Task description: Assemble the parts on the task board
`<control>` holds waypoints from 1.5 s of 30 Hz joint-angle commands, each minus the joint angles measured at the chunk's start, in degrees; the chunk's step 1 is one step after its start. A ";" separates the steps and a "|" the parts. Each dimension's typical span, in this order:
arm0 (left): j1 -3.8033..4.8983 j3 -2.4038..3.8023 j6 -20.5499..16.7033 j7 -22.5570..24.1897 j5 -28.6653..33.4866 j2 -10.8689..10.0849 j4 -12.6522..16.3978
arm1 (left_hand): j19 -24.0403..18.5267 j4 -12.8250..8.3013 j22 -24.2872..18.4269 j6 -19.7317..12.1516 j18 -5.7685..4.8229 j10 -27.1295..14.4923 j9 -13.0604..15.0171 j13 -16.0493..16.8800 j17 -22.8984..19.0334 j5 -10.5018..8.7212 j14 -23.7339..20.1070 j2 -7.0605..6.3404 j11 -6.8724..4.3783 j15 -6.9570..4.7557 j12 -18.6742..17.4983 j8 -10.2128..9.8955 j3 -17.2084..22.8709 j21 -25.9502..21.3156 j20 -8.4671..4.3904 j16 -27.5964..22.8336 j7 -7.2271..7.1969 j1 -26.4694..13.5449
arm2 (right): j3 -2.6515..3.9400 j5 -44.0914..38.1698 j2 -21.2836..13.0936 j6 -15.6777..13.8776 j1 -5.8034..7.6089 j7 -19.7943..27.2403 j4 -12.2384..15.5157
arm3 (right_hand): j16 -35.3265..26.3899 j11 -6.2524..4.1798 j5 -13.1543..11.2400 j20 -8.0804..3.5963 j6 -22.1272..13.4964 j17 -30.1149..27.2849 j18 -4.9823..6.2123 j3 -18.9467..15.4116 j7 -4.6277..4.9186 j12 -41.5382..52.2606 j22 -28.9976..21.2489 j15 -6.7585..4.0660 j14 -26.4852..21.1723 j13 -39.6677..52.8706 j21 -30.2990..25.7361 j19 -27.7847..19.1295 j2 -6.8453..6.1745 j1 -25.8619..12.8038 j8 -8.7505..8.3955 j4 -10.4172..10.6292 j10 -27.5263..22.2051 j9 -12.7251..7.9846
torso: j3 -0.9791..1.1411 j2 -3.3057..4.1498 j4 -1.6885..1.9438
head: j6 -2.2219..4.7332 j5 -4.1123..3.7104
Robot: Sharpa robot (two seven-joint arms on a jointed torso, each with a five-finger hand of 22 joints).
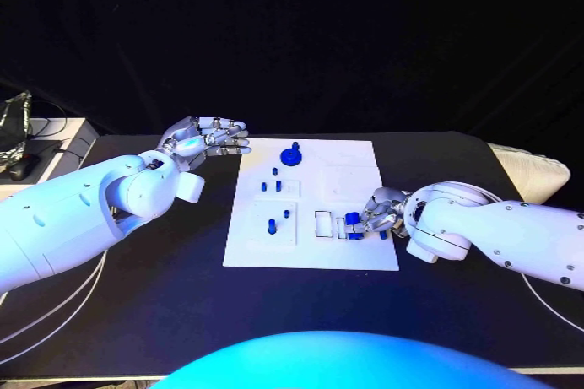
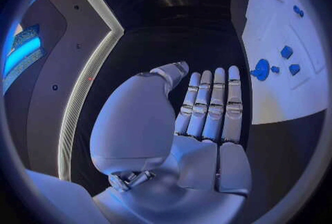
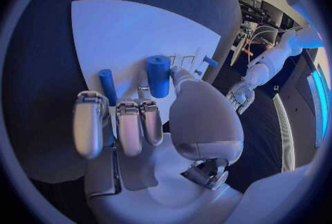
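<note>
The white task board (image 1: 310, 250) lies mid-table. My right hand (image 1: 383, 212) hovers over its right edge, fingers curled in. Its thumb (image 3: 181, 76) touches an upright blue cylinder (image 3: 158, 76), which the head view shows at the fingertips (image 1: 353, 218). I cannot tell whether the cylinder is gripped. A thinner blue peg (image 3: 107, 86) stands beside it. My left hand (image 1: 201, 140) hovers by the board's far left corner, fingers (image 2: 207, 105) straight and holding nothing. A round blue knob (image 1: 292, 155) and small blue pieces (image 1: 278, 186) sit at the board's far end. More pegs (image 1: 273, 226) stand lower down.
Grey equipment and cables (image 1: 24, 144) sit off the table's left edge. A white padded object (image 1: 536, 170) lies at the far right. White cables (image 1: 49, 313) loop over the table's near left. Black tabletop (image 1: 159, 305) stretches around the board.
</note>
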 commanded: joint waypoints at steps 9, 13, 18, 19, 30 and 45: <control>0.00 0.04 1.07 0.05 0.49 0.11 -0.03 | 0.53 0.16 -0.13 -0.33 0.37 0.27 -0.05 0.02 0.07 0.33 0.24 0.31 0.02 0.20 -0.01 -0.35 -0.13 -0.22 -0.03 -0.25 -0.13 0.27 | 0.50 3.76 -3.39 -3.41 3.06 -0.11 4.89 | 0.42 -0.32 0.30 -0.13 0.70 14.55 -0.81 0.58 0.04 0.12 12.22 -0.19 5.77 15.05 0.54 4.13 -0.06 0.73 0.47 0.05 5.91 0.44 | -0.14 -0.13 -0.07 | 0.01 -0.01; 0.00 0.04 1.18 -0.04 0.49 0.20 -0.04 | 0.53 0.15 -0.16 -0.33 0.37 0.24 -0.06 0.01 0.08 0.33 0.21 0.32 0.04 0.21 -0.03 -0.35 -0.11 -0.25 -0.03 -0.28 -0.13 0.31 | 0.57 5.30 -3.36 -3.34 3.98 -0.16 5.64 | 0.44 -0.33 0.30 -0.13 0.74 14.61 -0.83 0.61 0.03 0.12 12.25 -0.19 5.78 15.05 0.65 4.15 -0.08 0.75 0.48 0.05 5.91 0.45 | -0.15 -0.11 -0.04 | 0.01 -0.11; 0.00 0.04 1.32 -0.17 0.49 0.24 -0.02 | 0.53 0.15 -0.18 -0.33 0.36 0.22 -0.06 0.00 0.08 0.32 0.20 0.32 0.04 0.22 -0.05 -0.35 -0.11 -0.26 -0.03 -0.31 -0.12 0.32 | 0.36 7.24 -1.30 -2.39 4.20 -0.24 5.27 | 0.41 -0.34 0.12 -0.15 0.92 14.51 -0.81 0.68 0.01 0.06 12.24 -0.21 5.76 15.00 0.57 4.13 -0.18 0.71 0.51 0.18 5.87 0.48 | -0.10 0.05 0.05 | 0.01 -0.04; 0.00 0.04 1.35 -0.18 0.49 0.24 -0.01 | 0.53 0.15 -0.18 -0.33 0.36 0.22 -0.06 0.00 0.08 0.32 0.20 0.32 0.04 0.22 -0.05 -0.35 -0.11 -0.26 -0.03 -0.31 -0.12 0.32 | 0.29 7.49 -0.87 -2.26 4.15 -0.24 5.11 | 0.39 -0.35 -0.05 -0.15 0.96 14.46 -0.81 0.70 0.02 -0.01 12.23 -0.22 5.75 14.93 0.52 4.12 -0.25 0.64 0.49 0.25 5.82 0.48 | -0.10 0.05 0.06 | 0.01 -0.05; 0.00 0.04 1.64 -0.35 0.49 0.12 0.12 | 0.52 0.16 -0.22 -0.33 0.36 0.17 -0.06 -0.01 0.08 0.31 0.16 0.31 0.07 0.23 -0.08 -0.36 -0.12 -0.30 -0.02 -0.35 -0.11 0.32 | -0.20 6.16 3.64 -2.03 2.54 -0.42 2.25 | 0.34 -0.34 -0.85 -0.16 1.12 14.31 -0.76 0.68 0.01 -0.18 12.18 -0.23 5.71 14.77 0.24 4.05 -0.55 0.05 0.38 0.44 5.70 0.51 | -0.05 0.11 0.05 | 0.01 0.14; 0.00 0.04 1.79 -0.43 0.49 -0.04 0.25 | 0.50 0.23 -0.34 -0.31 0.34 0.06 -0.07 -0.04 0.08 0.29 0.07 0.32 0.12 0.29 -0.15 -0.37 -0.16 -0.40 0.00 -0.49 -0.06 0.28 | -0.30 2.39 6.02 -1.92 1.93 -0.56 -0.70 | 0.33 -0.32 -1.88 -0.15 1.15 14.27 -0.76 0.27 0.04 -0.39 12.23 -0.20 5.70 14.58 0.25 4.04 -1.31 -1.11 0.19 0.46 5.56 0.60 | 0.00 0.07 -0.01 | 0.01 0.38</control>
